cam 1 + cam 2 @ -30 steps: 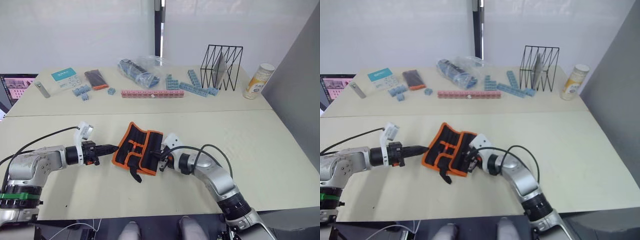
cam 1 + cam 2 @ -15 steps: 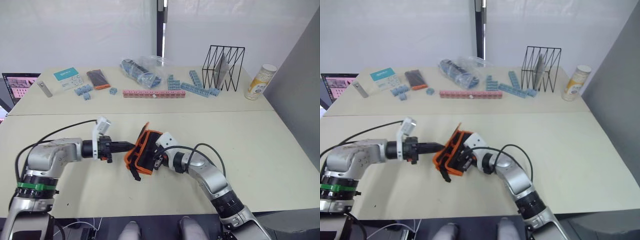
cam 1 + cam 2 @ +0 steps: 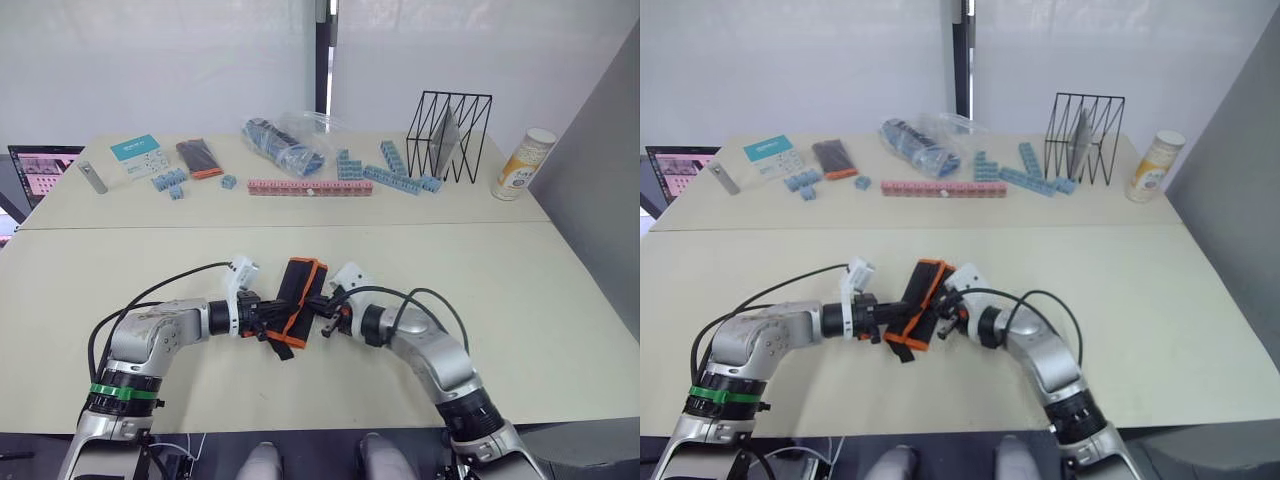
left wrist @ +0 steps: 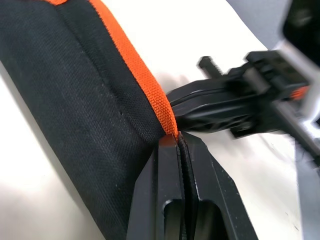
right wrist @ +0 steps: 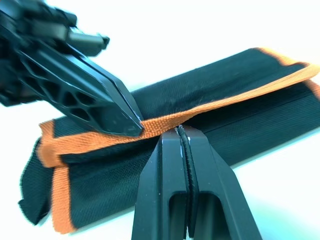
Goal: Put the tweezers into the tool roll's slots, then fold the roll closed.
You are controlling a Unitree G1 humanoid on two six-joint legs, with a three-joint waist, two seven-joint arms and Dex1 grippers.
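Observation:
The tool roll lies folded into a narrow black bundle with orange edging, near the table's front middle. My left gripper comes in from the left and is shut on the roll's orange edge. From the right, my right gripper is shut beside the same edge, tip to tip with the left one. A black strap end hangs out at the front. The tweezers and the slots are hidden inside the fold.
On the far table stand a black wire rack, a yellow-labelled bottle, a pink block strip, blue blocks, a plastic bag, a small black-and-orange case and a teal-topped box.
My left gripper has moved right to the right gripper, carrying the roll's left side over. The roll has gone from spread open to folded narrow.

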